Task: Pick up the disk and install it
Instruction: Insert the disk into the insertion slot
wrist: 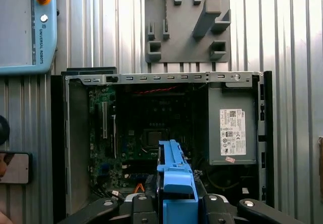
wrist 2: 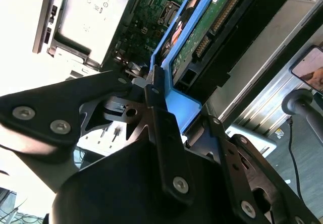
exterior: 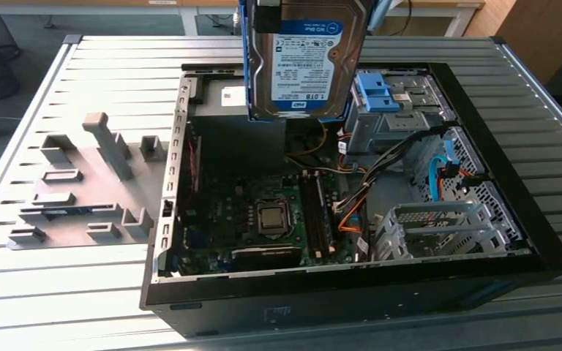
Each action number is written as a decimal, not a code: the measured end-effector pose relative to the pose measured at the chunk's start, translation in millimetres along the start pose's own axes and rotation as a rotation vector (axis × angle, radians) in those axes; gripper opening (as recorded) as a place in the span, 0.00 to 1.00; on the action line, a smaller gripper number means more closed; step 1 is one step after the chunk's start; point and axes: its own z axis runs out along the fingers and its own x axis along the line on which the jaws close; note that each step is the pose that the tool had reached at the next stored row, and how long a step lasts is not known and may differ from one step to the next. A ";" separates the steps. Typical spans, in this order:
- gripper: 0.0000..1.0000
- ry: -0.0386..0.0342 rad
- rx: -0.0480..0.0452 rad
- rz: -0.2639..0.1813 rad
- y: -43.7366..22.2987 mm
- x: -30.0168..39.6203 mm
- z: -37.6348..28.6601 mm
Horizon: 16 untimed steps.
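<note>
While the grey jig plate (exterior: 85, 190) lies outside the case (exterior: 359, 300) on the exterior view's left, the disk (exterior: 306, 62) hangs upright above the case's open middle, the gripper (wrist 2: 174, 103) clamped on its blue rail. Pickup looks done; seating in the case's drive bay (exterior: 398, 110) is not.

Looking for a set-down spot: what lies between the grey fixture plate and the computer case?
Only a bare strip of ribbed table, between fixture plate and computer case in the first wrist view.
</note>
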 end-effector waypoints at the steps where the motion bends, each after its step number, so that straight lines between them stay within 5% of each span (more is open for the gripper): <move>1: 0.36 0.0000 0.0000 0.000 0.0 0.0 0.0; 9: 0.36 0.0007 -0.0001 0.000 -0.1 2.3 0.1; 16: 0.36 0.0028 0.0000 0.000 -1.3 15.0 2.0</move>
